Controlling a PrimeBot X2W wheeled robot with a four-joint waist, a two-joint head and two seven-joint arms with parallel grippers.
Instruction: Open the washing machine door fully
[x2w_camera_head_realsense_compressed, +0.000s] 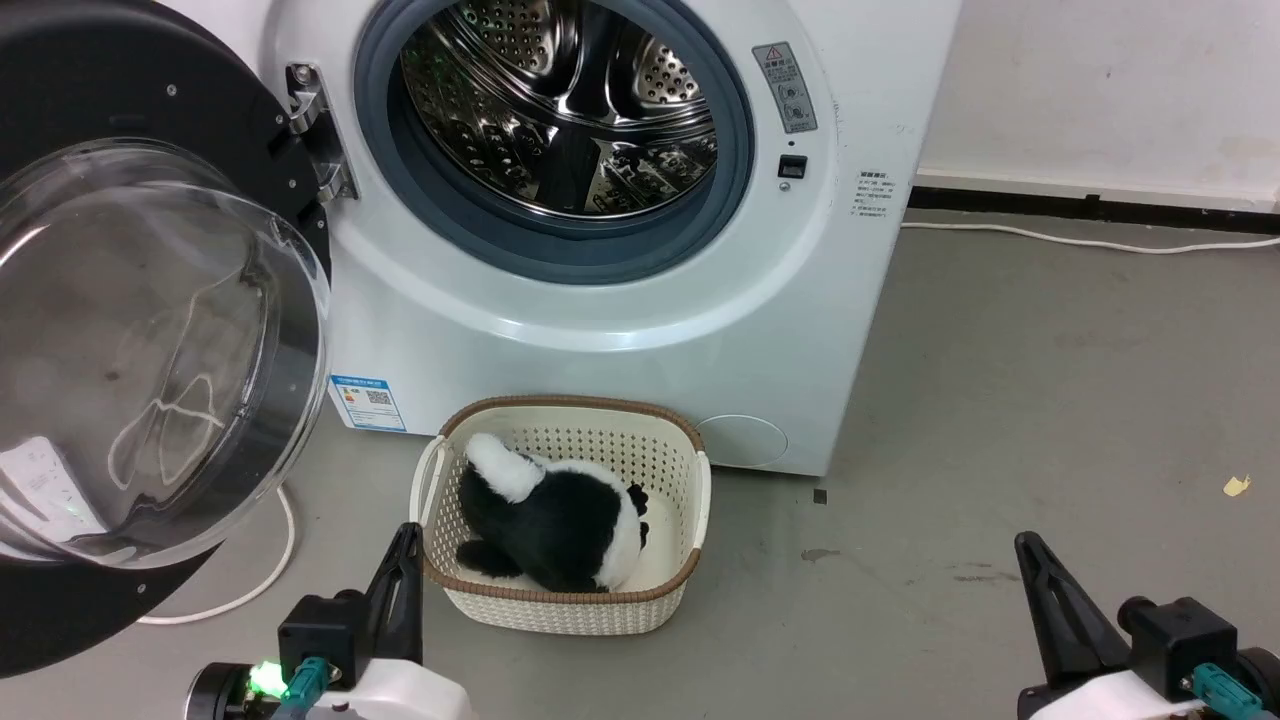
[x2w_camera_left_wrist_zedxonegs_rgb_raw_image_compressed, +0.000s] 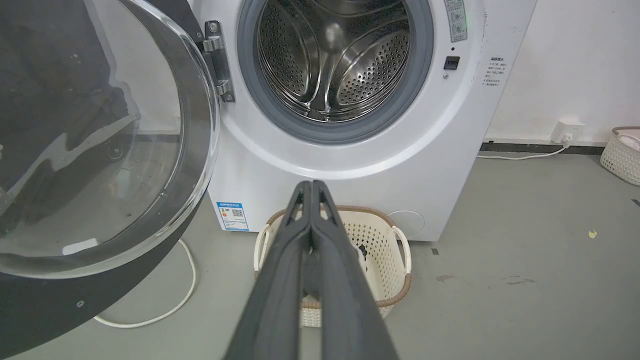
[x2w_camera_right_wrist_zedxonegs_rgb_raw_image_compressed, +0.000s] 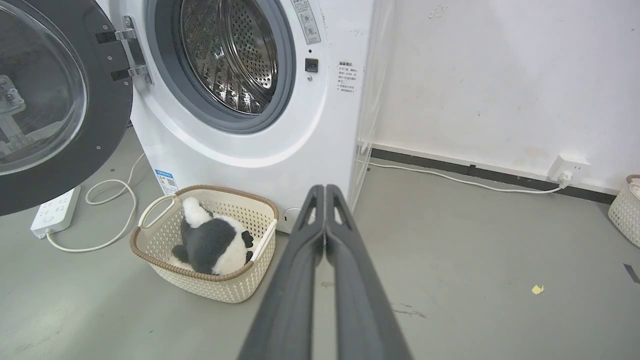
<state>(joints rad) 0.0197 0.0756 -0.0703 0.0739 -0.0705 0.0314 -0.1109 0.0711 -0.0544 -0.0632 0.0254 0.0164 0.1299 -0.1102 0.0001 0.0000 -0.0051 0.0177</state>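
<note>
Door (x2w_camera_head_realsense_compressed: 150, 350) swung wide off the washer (x2w_camera_head_realsense_compressed: 620, 330), up-left of the left fingers (x2w_camera_head_realsense_compressed: 398, 590); those and the right fingers (x2w_camera_head_realsense_compressed: 1060, 610) are pressed together, empty. Looks like the last step, maybe a nudge further out.

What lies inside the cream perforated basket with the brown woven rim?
A black-and-white plush toy lies in the cream perforated plastic basket; whatever is beneath the toy is covered.

Glossy black washing machine door (x2w_camera_head_realsense_compressed: 150, 330) swung wide open, left of white washing machine (x2w_camera_head_realsense_compressed: 640, 330), drum exposed.
</note>
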